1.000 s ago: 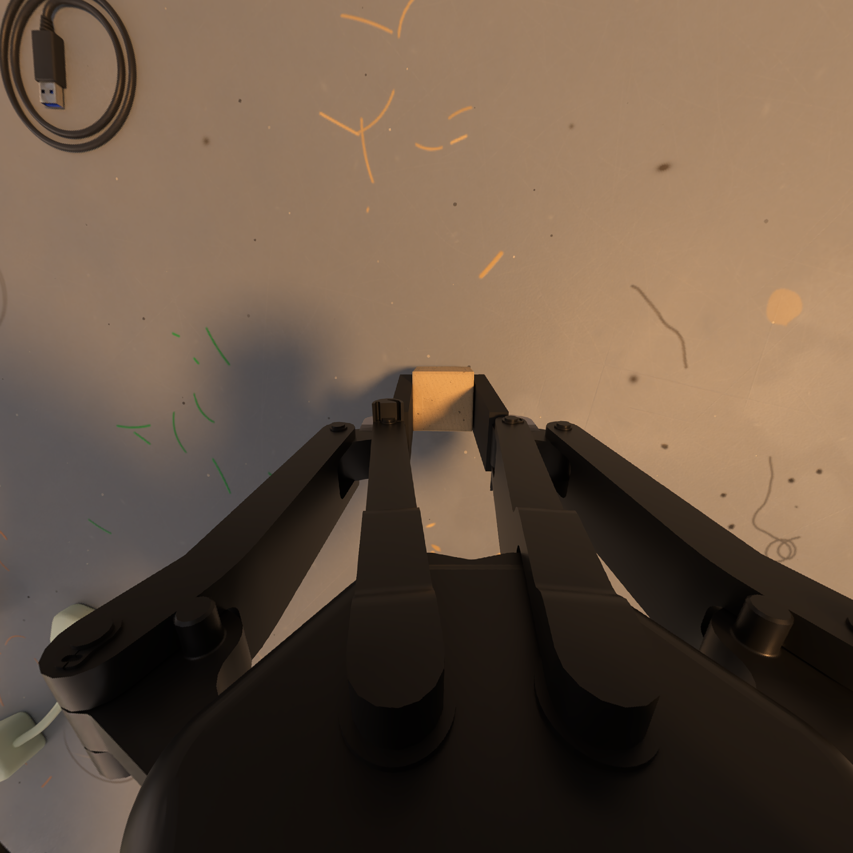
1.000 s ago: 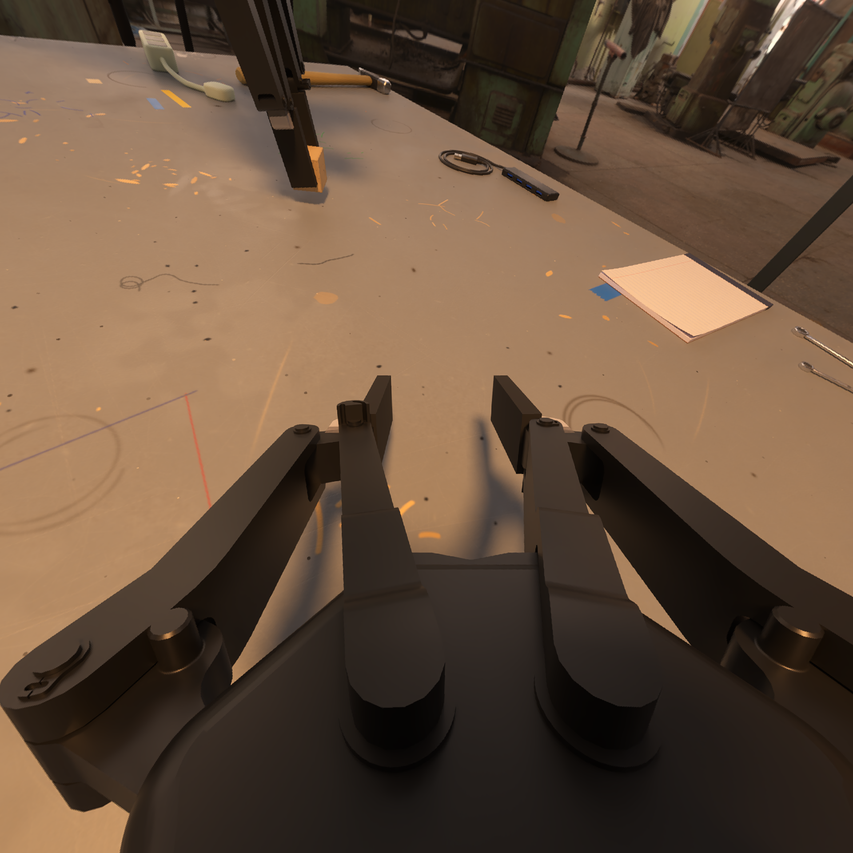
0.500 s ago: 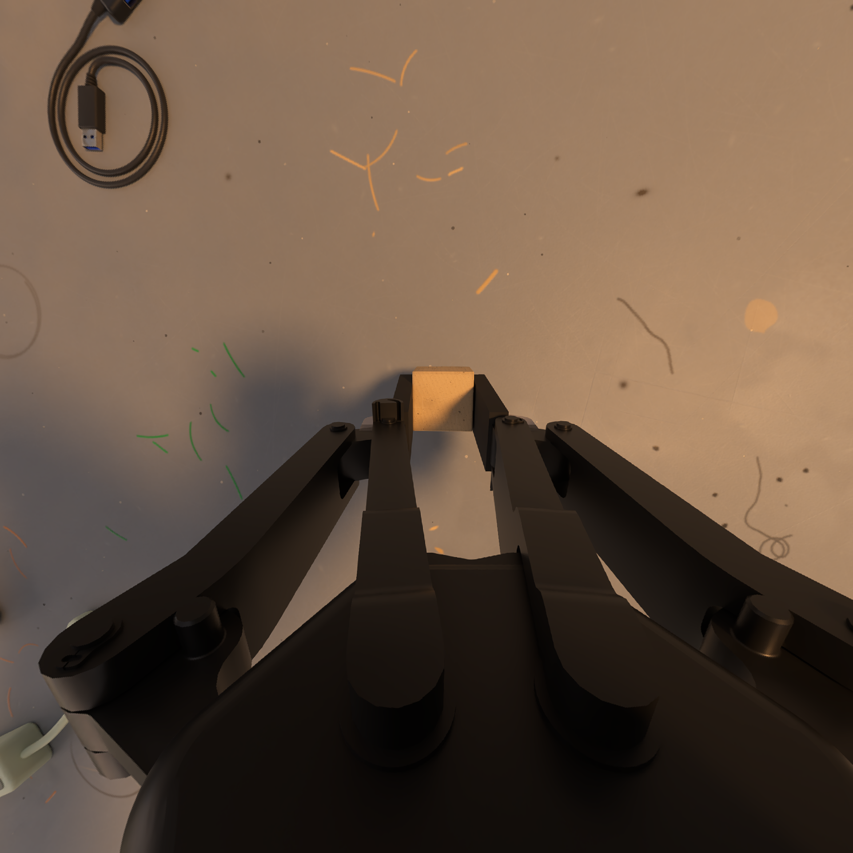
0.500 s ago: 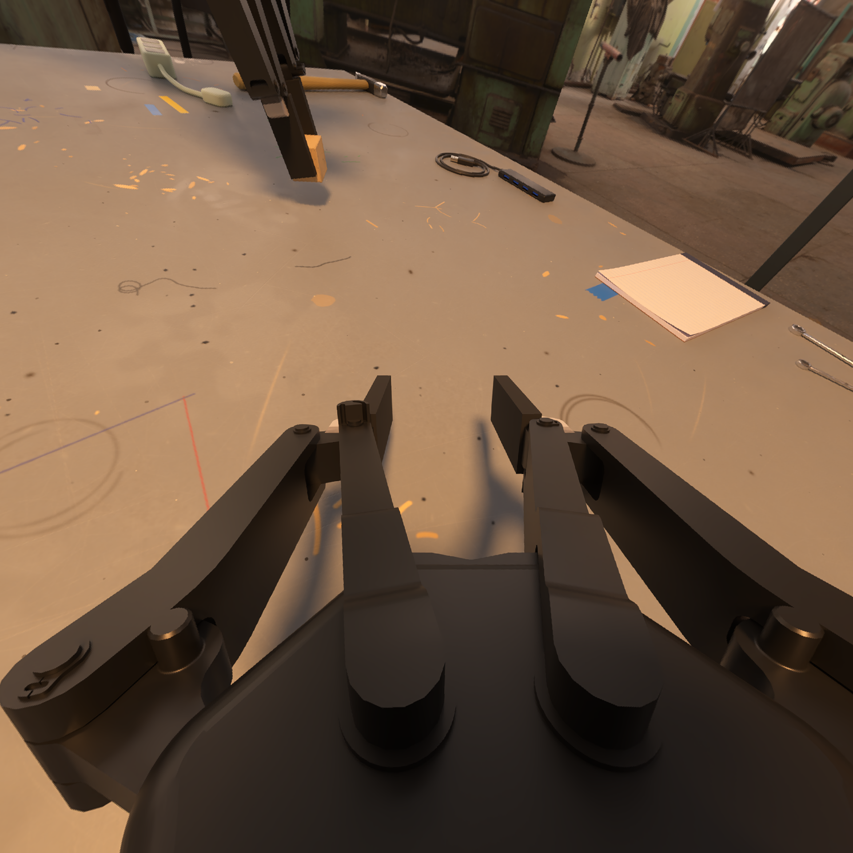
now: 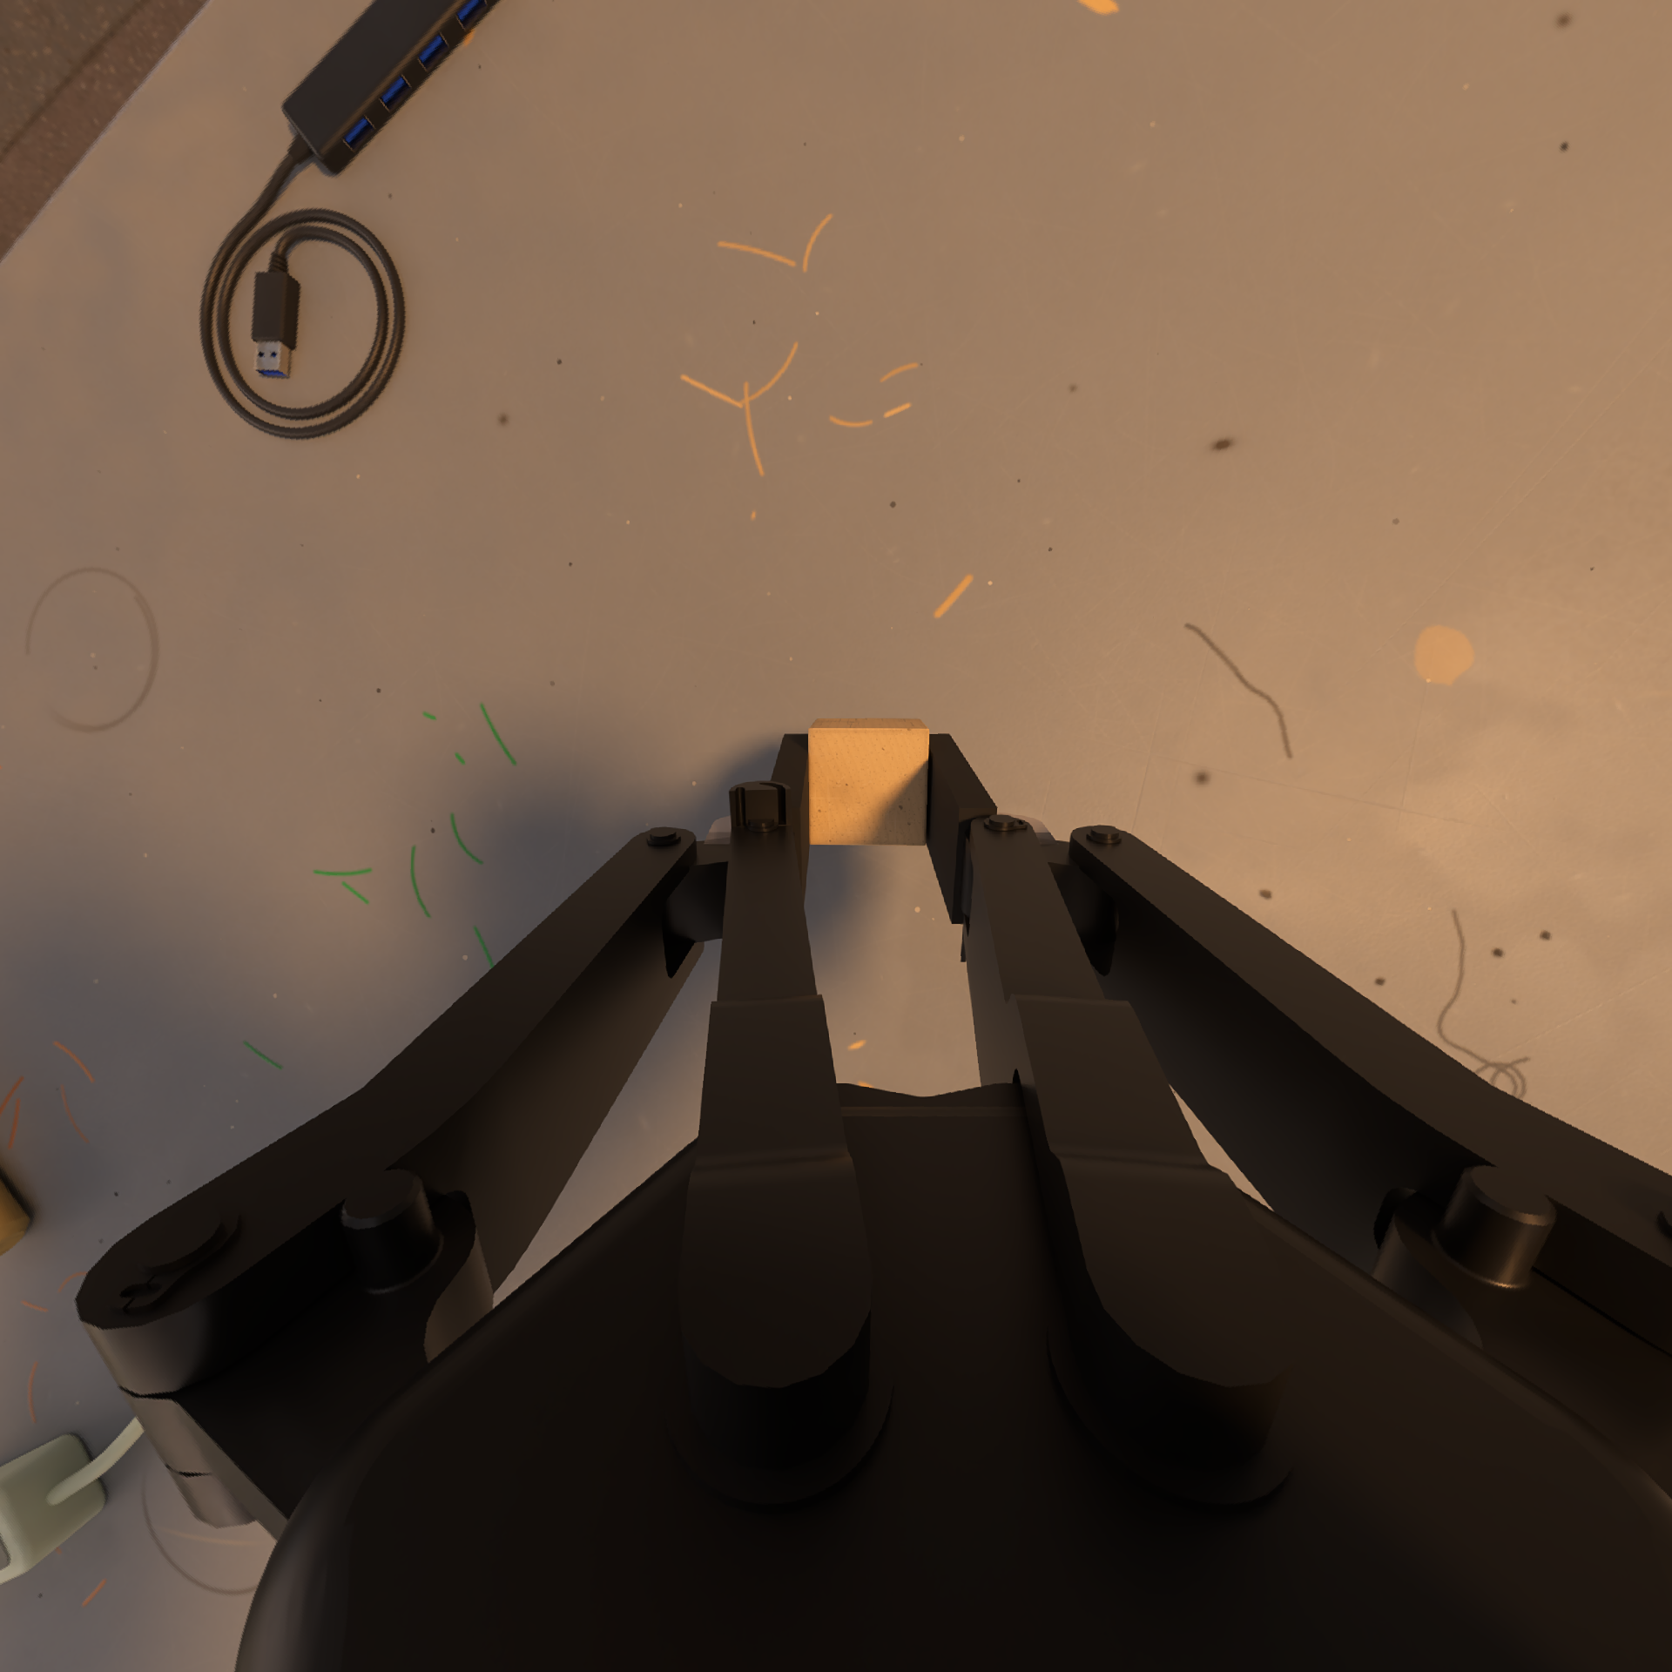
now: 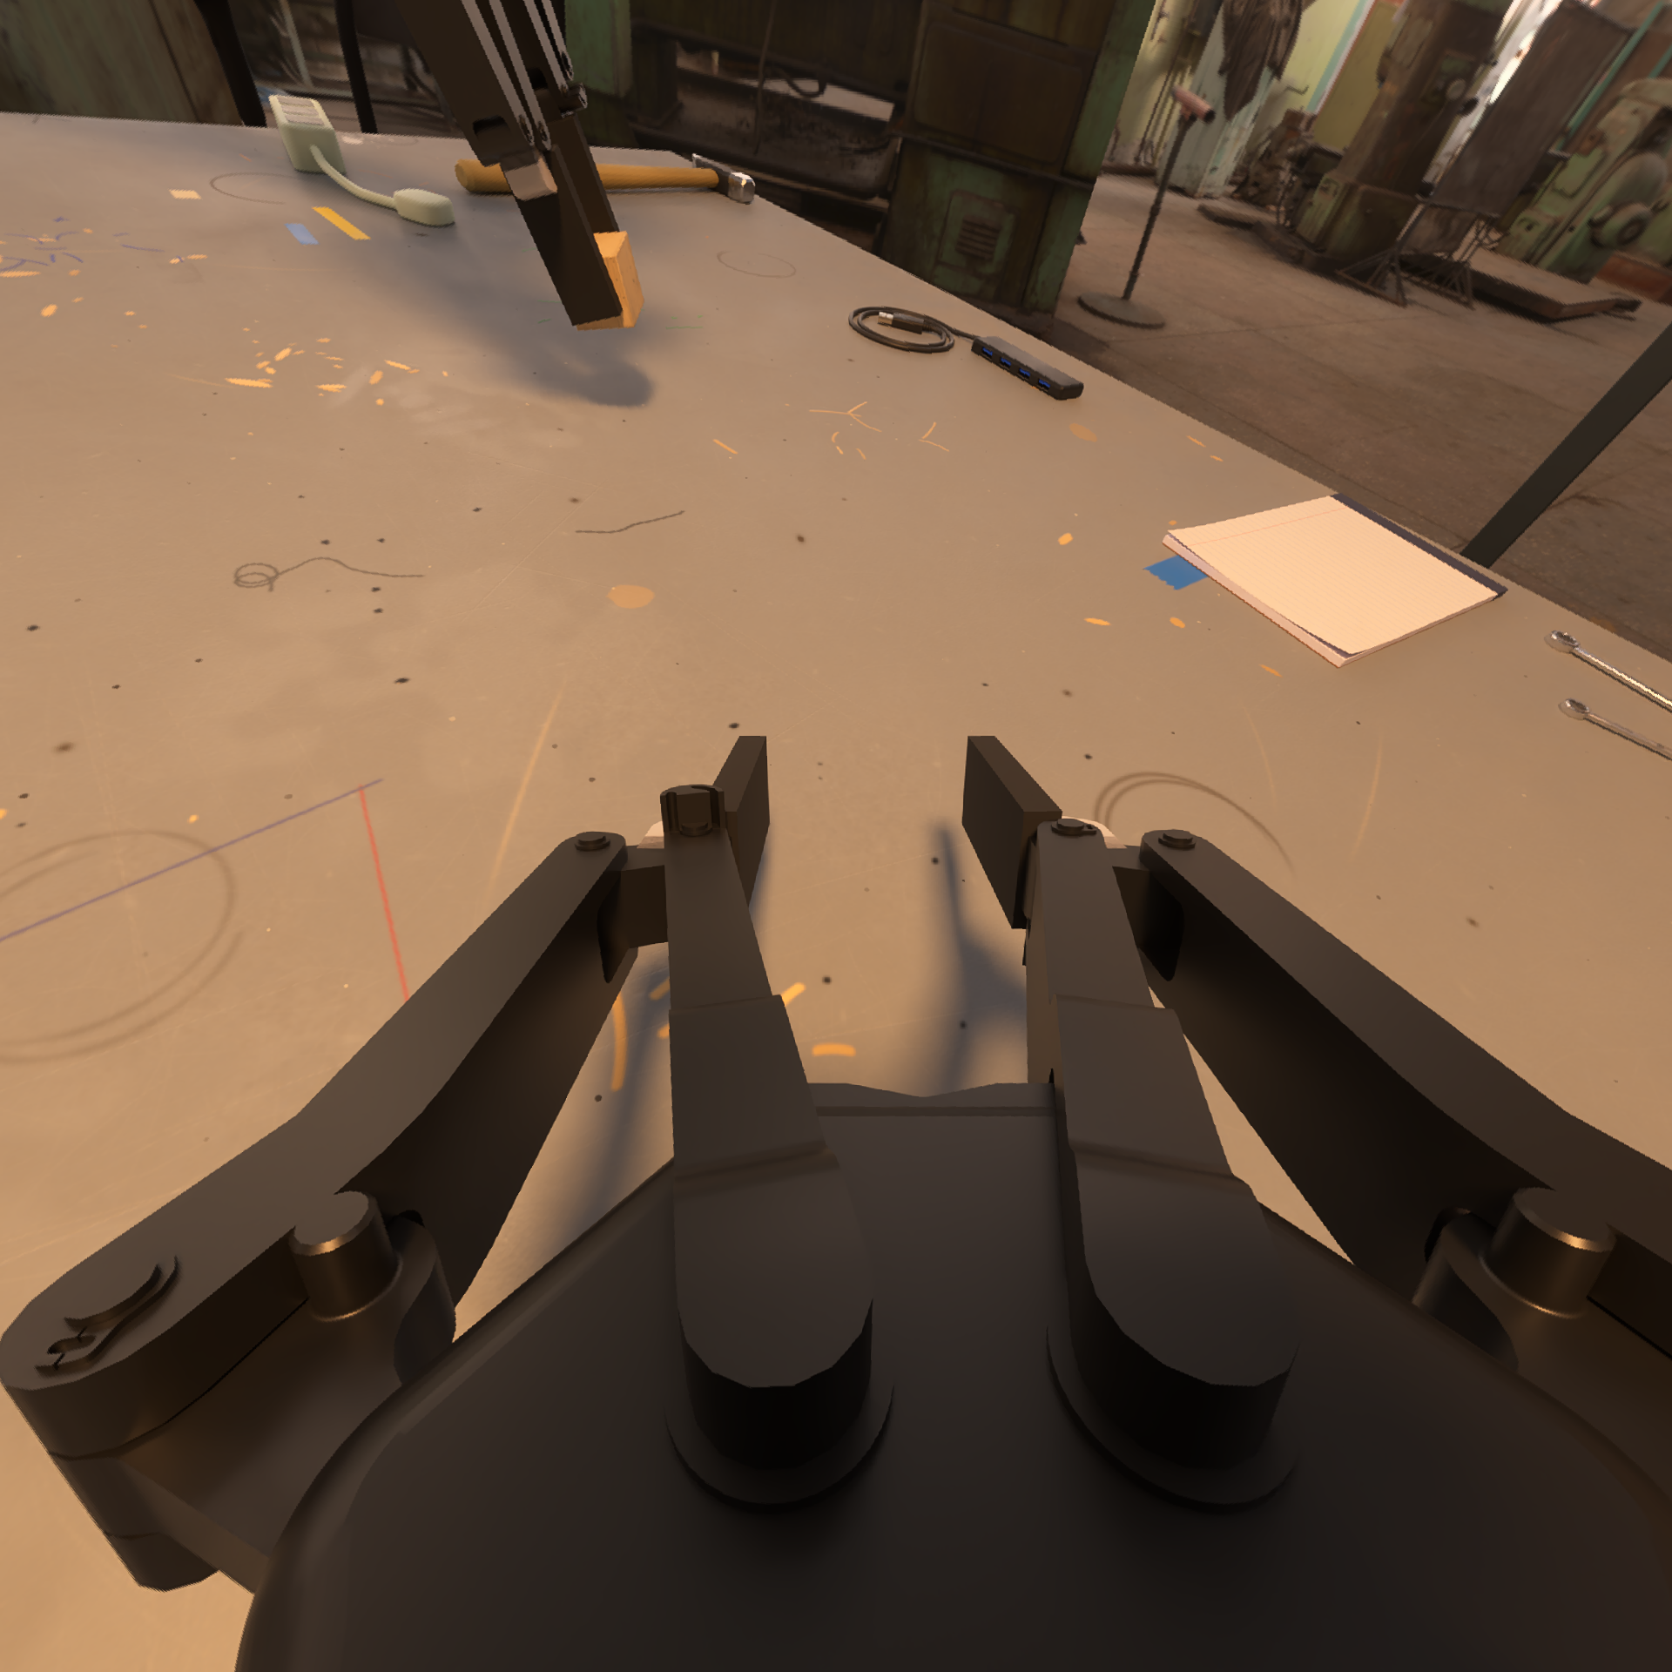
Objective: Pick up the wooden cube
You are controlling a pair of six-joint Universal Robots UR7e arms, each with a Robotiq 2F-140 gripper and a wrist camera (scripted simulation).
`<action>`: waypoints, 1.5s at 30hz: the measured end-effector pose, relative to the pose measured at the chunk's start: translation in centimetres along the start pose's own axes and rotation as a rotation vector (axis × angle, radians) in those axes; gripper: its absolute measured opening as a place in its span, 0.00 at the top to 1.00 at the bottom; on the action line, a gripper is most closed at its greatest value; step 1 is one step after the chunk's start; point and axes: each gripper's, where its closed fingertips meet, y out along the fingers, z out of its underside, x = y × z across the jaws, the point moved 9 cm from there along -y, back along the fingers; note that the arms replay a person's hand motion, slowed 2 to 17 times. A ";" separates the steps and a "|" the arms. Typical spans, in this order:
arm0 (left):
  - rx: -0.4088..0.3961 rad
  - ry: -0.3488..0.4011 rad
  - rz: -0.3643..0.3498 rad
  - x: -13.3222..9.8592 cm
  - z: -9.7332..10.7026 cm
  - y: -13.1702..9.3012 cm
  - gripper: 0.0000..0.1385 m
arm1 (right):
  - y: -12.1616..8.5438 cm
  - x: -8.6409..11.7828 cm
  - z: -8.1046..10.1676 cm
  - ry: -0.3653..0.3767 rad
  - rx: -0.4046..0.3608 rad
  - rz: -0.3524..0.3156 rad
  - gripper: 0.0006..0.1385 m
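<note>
Clamped on the wooden cube (image 5: 867,783), which is held clear of the table (image 6: 814,579) above its shadow near the USB hub (image 6: 1027,365), the left gripper (image 5: 867,787) is best raised steadily, squeeze unchanged, while the right gripper (image 6: 864,796) hangs spread and empty.

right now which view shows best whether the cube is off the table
The right wrist view. It sees the cube from the side, held in the left gripper with its shadow apart on the table below, so it is lifted. The left wrist view looks down on the cube between the fingers, hiding any gap.
</note>
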 end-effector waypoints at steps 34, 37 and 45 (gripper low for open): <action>-0.199 0.069 0.021 -1.4 -0.9 -4.4 0.76 | -0.4 -0.2 -0.3 0.035 -0.047 -0.043 0.58; -0.222 0.088 0.037 -1.8 -1.0 -4.8 0.76 | -0.4 -0.1 -0.4 0.037 -0.056 -0.053 0.58; -0.284 0.144 0.083 -3.1 -1.2 -5.8 0.76 | -0.6 0.0 -0.6 0.044 -0.081 -0.079 0.58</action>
